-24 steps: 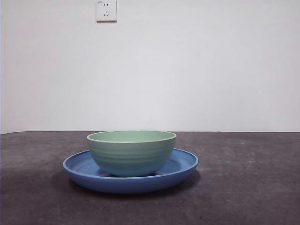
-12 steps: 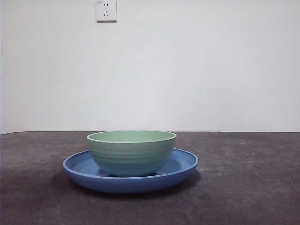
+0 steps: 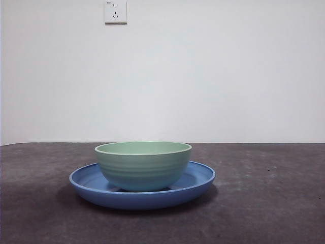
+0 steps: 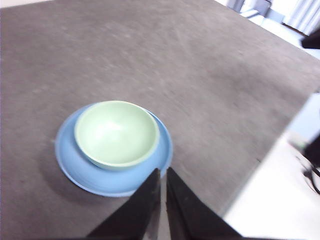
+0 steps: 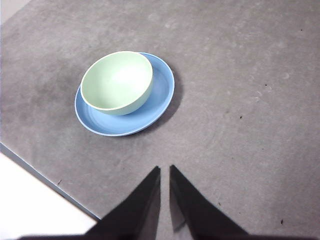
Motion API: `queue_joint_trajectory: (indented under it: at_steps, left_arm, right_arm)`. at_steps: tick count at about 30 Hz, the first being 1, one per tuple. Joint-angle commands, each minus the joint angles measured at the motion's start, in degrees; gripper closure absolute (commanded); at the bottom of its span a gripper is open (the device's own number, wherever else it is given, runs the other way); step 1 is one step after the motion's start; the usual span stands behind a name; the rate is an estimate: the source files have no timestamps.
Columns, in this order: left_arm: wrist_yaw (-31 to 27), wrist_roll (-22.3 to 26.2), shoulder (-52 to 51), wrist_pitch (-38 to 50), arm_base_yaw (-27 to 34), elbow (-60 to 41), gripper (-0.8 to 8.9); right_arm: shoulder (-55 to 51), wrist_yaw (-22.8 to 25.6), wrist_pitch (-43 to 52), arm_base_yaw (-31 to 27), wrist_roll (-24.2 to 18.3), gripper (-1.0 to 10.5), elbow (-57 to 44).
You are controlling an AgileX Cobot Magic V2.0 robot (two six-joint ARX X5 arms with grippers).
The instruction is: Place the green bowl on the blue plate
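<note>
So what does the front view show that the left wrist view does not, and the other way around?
Only the front view shows the white wall and its socket. Only the left wrist view shows the left hand, its jaws nearly together, and the bowl's empty inside. Both show the green bowl standing upright on the blue plate.

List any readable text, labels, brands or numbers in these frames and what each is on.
None readable.
Wall outlet: a tiny mark at its top left corner, too small to read.
Green bowl: no print visible.
Blue plate: no print visible.
Table: bare grey surface with no markings.
</note>
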Motion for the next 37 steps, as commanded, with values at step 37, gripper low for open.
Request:
queue_joint_trajectory:
  at_steps: [37]
  left_arm:
    - [-7.2, 7.2, -22.3, 40.2, 44.7, -47.1, 7.94]
  right_arm:
    - [0.1, -0.2, 0.6, 0.3, -0.3, 9.2, 0.5]
